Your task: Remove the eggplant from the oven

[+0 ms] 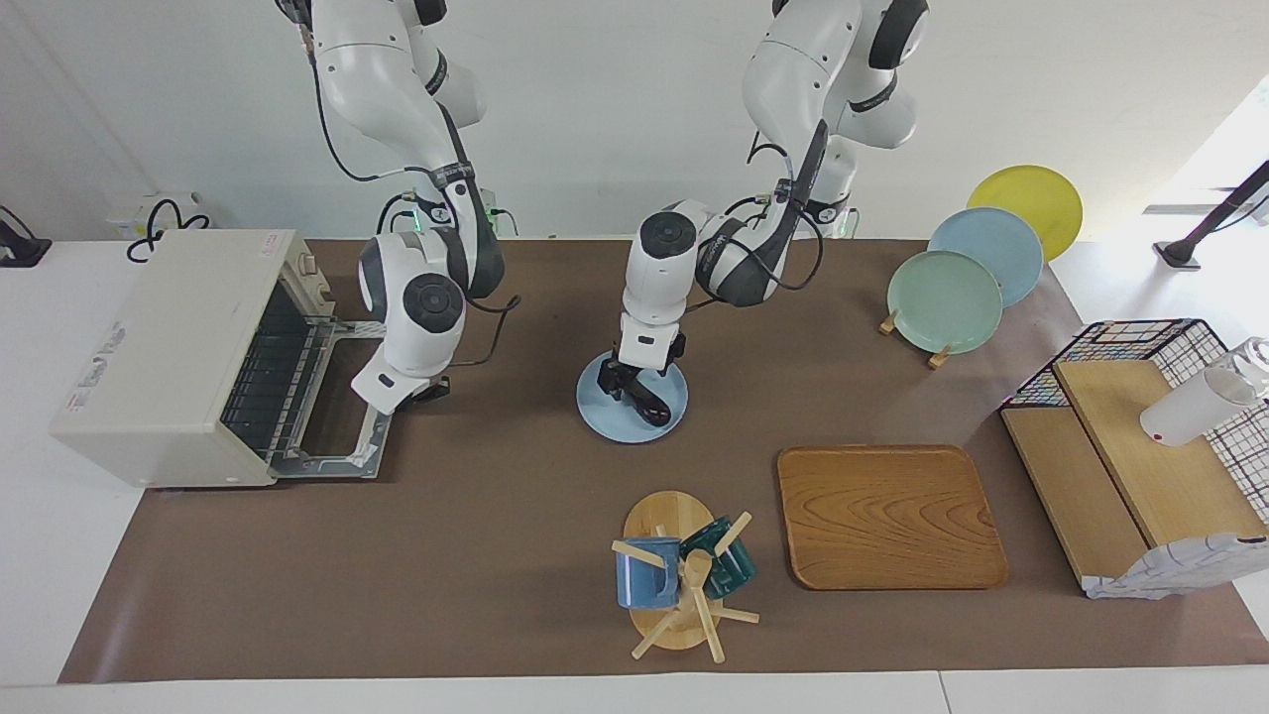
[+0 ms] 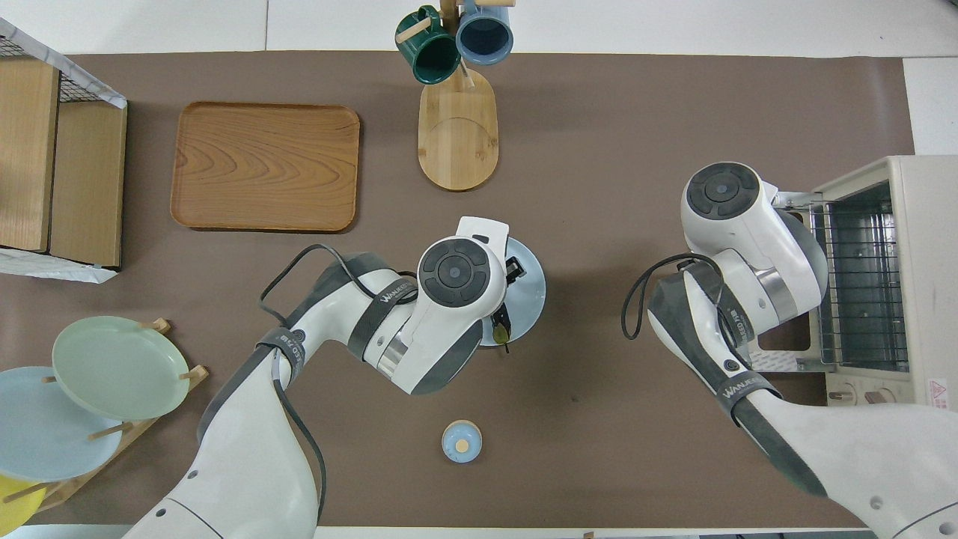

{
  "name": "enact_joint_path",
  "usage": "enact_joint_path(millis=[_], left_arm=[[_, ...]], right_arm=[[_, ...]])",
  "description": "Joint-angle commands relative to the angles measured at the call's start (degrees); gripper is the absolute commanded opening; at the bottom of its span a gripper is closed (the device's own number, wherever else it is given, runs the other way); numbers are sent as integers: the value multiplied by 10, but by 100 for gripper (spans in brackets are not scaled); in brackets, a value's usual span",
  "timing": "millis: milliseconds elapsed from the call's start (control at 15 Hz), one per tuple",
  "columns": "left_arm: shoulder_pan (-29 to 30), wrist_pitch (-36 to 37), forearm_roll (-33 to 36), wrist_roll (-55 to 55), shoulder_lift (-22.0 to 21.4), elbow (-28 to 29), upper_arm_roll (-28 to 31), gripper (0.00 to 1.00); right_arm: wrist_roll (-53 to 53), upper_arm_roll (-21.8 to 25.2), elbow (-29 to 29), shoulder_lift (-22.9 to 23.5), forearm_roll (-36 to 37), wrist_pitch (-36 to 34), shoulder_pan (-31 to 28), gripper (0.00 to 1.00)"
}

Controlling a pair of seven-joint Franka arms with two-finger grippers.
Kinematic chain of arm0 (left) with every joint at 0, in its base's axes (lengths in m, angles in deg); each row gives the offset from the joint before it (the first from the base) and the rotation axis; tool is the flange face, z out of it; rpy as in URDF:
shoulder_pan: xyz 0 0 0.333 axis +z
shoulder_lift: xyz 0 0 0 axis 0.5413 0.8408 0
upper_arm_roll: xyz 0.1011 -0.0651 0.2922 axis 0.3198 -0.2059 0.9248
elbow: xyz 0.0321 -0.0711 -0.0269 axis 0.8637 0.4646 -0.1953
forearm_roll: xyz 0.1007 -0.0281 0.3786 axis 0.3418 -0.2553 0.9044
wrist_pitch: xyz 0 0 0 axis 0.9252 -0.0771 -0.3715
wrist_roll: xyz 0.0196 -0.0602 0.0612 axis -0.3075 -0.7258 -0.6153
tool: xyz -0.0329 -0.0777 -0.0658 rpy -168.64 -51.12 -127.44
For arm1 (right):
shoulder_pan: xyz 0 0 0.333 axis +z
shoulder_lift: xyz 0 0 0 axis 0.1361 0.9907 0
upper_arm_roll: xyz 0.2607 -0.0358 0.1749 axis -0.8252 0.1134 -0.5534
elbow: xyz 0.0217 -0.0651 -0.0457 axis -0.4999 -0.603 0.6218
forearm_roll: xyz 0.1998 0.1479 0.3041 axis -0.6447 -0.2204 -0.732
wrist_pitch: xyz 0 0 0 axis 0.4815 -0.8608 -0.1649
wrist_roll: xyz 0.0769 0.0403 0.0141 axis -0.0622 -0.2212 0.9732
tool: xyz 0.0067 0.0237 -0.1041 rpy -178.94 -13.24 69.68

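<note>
**Legible markings on the rig and oven**

The word "WANJEED" (last letters uncertain) was read on dark straps around the forearms of both arms in the overhead view: one on the left arm (image 2: 385, 297), one on the right arm (image 2: 737, 392). A small red triangular warning sign on a white label stood at the corner of the oven (image 2: 937, 391); its text was too small to read. A lettered mark on the oven's top panel (image 1: 99, 359) in the facing view could not be made out. No other text was readable.
</note>
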Motion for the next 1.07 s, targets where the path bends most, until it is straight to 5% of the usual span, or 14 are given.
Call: enact_joint_path(millis=[0, 400, 533, 733, 1000], left_arm=[[-10, -17, 3, -9, 6, -6, 11, 94], [-10, -20, 4, -27, 6, 1, 12, 70], [-10, -20, 4, -30, 6, 1, 17, 50], [-9, -17, 25, -28, 6, -2, 20, 0], [-3, -10, 37, -22, -3, -6, 20, 0]], right_arm=[[79, 3, 30, -49, 25, -44, -55, 0], [168, 3, 30, -107, 0, -82, -113, 0], [186, 3, 30, -118, 0, -91, -128, 0], [194, -2, 71, -142, -44, -152, -121, 0], [196, -2, 183, -136, -159, -221, -122, 16]])
